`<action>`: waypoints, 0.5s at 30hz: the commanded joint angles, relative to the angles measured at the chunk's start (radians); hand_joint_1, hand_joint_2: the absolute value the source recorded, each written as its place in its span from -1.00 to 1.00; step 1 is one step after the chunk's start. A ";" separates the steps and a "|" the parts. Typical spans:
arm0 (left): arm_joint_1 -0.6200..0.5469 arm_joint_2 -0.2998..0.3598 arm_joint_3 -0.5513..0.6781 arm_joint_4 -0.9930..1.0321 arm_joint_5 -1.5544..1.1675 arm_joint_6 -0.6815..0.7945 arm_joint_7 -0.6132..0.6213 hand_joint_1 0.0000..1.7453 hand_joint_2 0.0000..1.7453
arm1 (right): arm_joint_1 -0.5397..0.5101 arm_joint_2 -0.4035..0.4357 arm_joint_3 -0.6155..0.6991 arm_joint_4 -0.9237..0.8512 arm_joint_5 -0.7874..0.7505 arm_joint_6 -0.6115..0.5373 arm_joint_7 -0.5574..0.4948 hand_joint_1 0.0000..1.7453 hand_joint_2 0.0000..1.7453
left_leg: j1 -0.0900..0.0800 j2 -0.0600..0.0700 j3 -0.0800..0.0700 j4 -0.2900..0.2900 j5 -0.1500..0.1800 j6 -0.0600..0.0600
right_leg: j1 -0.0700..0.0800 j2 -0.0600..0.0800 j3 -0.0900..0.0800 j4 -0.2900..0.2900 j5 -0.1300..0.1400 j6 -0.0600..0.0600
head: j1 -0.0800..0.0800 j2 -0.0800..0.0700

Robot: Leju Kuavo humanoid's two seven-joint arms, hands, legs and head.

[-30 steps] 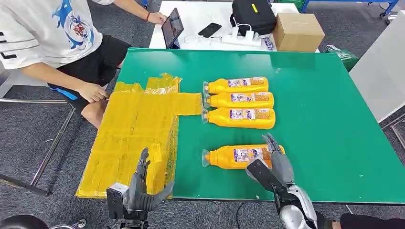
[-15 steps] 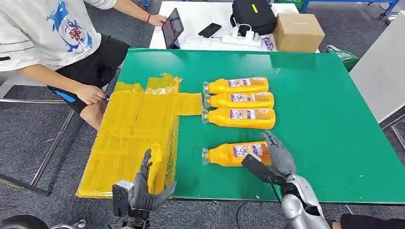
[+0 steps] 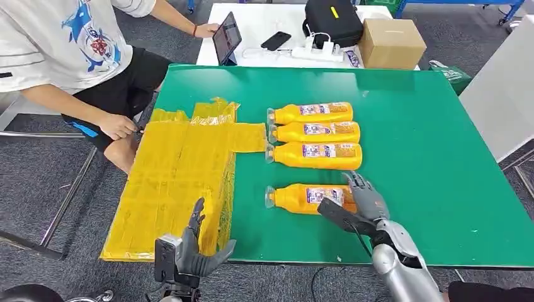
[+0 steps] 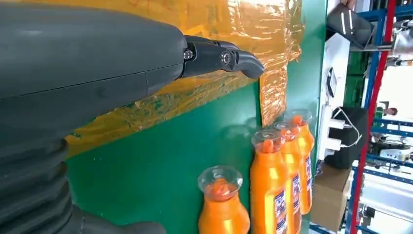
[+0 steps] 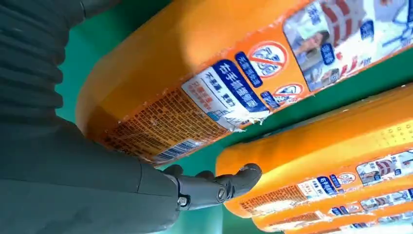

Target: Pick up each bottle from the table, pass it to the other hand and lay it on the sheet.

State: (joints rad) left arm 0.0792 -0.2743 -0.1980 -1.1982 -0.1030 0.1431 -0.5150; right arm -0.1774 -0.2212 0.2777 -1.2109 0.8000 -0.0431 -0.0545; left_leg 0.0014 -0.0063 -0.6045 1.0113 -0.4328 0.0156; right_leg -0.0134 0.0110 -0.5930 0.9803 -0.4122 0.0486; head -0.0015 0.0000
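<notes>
We are at the pick-up step for the nearest bottle point(image 3: 308, 198), which lies on its side on the green counter point(image 3: 441, 157), cap toward the yellow sheet point(image 3: 176, 182) and apart from the three other bottles point(image 3: 313, 132) lined up side by side further back. Our right hand point(image 3: 356, 204) sits at the base end of that bottle, fingers point(image 3: 359, 185) spread over its top and the thumb low on the near side; they bracket the bottle but, as far as we can judge, have not closed on it. The right wrist view shows the label close up with one dark finger point(image 5: 229, 185) reaching toward the gap between this bottle and the next one back.

Our left hand point(image 3: 192, 248) waits at the near edge of the counter beside the sheet, fingers apart and holding nothing.

The next move, we judge, calls for closing the right fingers firmly around the bottle's body, lifting it clear without nudging the neighbouring row, then carrying it across to the waiting left hand. The smooth rounded plastic may slip if the grip sits too near the end.

A person point(image 3: 75, 56) sits at the far left corner, one hand by the sheet.
</notes>
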 commanded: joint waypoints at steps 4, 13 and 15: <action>-0.061 0.011 0.004 0.128 0.016 -0.017 0.006 -1.00 1.00 | -0.111 -0.067 0.098 0.217 -0.108 0.127 -0.017 -1.00 1.00 | 0.001 0.001 0.005 -0.001 0.000 0.000 | 0.001 0.000 0.005 -0.002 0.001 -0.001 | 0.000 0.000; -0.083 0.013 -0.005 0.166 0.030 -0.023 -0.004 -1.00 1.00 | -0.145 -0.079 0.145 0.254 -0.207 0.158 -0.024 0.78 1.00 | 0.001 0.002 0.007 -0.001 0.000 0.000 | 0.001 0.001 0.007 -0.002 0.004 -0.003 | 0.000 0.000; -0.083 0.013 -0.005 0.166 0.030 -0.023 -0.004 -1.00 1.00 | -0.143 -0.079 0.146 0.254 -0.208 0.157 -0.024 0.78 1.00 | 0.001 0.002 0.008 -0.002 0.001 0.000 | 0.001 0.000 0.007 -0.003 0.004 -0.003 | 0.000 0.000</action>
State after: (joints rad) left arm 0.0370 -0.2743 -0.1968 -1.1234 -0.0801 0.1232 -0.5169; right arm -0.3031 -0.2949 0.3426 -1.0765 0.6172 0.1041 -0.0740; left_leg 0.0011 -0.0037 -0.5984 1.0113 -0.4325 0.0168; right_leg -0.0134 0.0133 -0.5887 0.9798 -0.4088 0.0476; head -0.0019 0.0000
